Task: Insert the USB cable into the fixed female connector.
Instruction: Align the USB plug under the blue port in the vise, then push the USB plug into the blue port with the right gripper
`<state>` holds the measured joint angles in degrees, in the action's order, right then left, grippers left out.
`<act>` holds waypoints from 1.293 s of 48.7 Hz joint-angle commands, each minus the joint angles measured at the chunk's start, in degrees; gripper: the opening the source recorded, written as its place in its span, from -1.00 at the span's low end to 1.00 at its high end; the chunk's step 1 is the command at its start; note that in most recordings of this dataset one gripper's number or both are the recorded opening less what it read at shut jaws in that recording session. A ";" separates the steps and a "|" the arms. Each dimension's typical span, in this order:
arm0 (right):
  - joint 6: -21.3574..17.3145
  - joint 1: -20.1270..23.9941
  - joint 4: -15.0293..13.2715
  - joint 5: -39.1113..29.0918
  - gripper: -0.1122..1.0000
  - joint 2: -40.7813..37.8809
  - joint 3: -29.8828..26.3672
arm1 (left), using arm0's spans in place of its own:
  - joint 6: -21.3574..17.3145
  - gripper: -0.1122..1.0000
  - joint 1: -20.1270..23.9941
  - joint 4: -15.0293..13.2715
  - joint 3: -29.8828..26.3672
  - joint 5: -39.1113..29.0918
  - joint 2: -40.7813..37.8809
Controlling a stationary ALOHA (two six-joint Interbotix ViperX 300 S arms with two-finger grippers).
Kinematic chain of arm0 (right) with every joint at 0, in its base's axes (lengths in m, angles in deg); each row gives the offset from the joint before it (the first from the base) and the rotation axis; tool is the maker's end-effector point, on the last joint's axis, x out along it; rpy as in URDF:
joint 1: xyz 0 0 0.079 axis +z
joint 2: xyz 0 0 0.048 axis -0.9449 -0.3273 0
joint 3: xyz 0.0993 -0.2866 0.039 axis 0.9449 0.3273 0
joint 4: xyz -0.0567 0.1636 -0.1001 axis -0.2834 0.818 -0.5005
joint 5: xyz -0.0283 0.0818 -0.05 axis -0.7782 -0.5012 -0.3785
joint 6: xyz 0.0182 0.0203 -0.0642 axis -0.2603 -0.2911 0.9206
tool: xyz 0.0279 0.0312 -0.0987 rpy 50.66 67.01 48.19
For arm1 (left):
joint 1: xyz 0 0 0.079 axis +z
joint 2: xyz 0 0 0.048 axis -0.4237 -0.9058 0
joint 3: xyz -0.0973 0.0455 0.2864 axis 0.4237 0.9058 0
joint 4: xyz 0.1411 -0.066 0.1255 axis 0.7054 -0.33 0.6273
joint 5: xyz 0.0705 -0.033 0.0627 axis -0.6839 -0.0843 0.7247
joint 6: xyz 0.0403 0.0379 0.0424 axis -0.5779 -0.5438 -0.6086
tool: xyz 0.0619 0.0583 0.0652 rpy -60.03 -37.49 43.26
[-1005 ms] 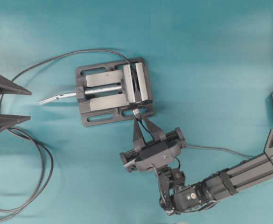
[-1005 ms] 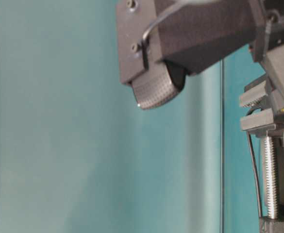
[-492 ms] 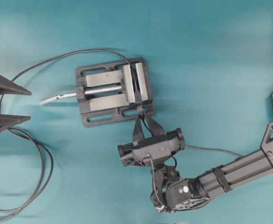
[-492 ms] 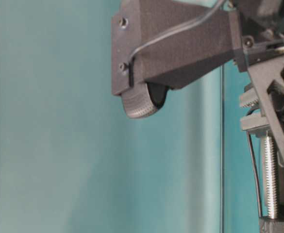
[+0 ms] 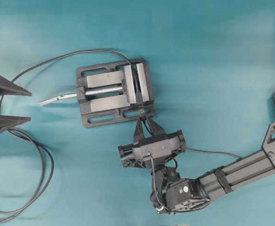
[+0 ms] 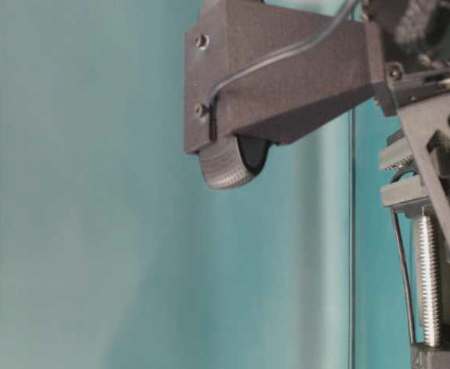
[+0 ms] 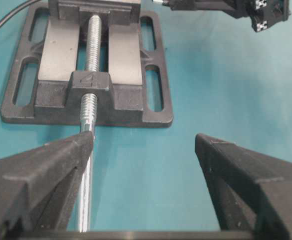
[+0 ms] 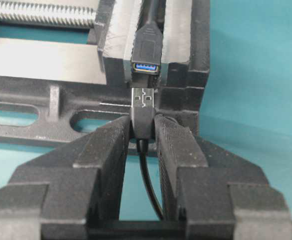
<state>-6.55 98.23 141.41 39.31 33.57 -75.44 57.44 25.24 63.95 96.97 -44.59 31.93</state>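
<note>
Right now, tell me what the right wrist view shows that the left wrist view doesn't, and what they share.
Only the right wrist view shows the right tool shut on the USB cable, its silver plug just short of, and lined up with, the blue-mouthed fixed female connector clamped in the vise.

Only the left wrist view shows the left tool wide open and empty, and the protruding end of the vise screw.

Both show the grey vise on the teal table.

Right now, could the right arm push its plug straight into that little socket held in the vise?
Probably yes. The right fingers grip the plug just short of the blue-lined socket, roughly in line, with nothing between them.
</note>
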 commanded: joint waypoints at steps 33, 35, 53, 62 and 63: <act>0.26 -1.58 -0.09 0.53 -0.42 3.08 -1.05 | 0.53 0.98 -0.09 0.18 -0.70 0.53 -0.53; 0.26 -1.58 -0.09 0.53 -0.42 3.08 -1.05 | 0.53 0.98 -0.09 0.18 -0.70 0.53 -0.35; 0.62 -2.11 -0.26 0.53 -0.42 3.25 -1.14 | 0.53 0.98 -0.09 0.18 -0.70 0.53 -0.35; 0.70 -2.37 -0.26 0.35 -0.42 3.25 -1.32 | 0.53 0.98 -0.09 0.18 -0.70 0.53 -0.35; 0.70 -2.46 -0.26 0.35 -0.42 3.25 -1.32 | 0.53 0.98 -0.09 0.18 -0.70 0.53 -0.35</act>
<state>-5.94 96.47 141.41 39.39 33.66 -75.44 57.44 25.16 63.95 96.97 -44.59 31.93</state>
